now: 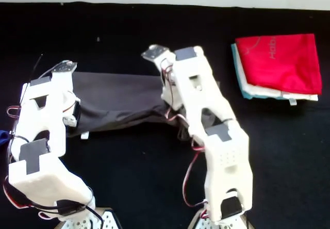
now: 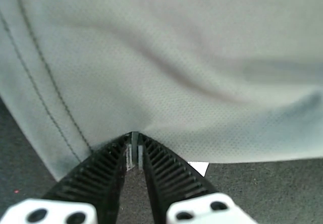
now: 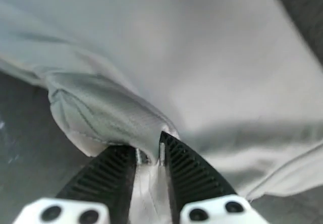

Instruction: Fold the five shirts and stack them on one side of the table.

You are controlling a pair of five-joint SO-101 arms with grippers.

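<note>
Black surface [image 1: 129, 177]: one grey shirt [image 1: 118, 97] at centre, left pincer [image 2: 134, 146] and right pincer [image 3: 150, 156] each clamped on it; one folded stack [image 1: 281, 61] at 2 o'clock, three layers.

Left pincer [image 2: 135, 151] clamped on grey shirt [image 2: 176, 67] hem

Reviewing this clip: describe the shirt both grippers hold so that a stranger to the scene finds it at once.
On the black table, a dark grey shirt lies stretched across the middle, the left gripper and right gripper each shut on an edge of it. Unlike the folded stack on the right, topped in red, it lies loose and alone.
</note>
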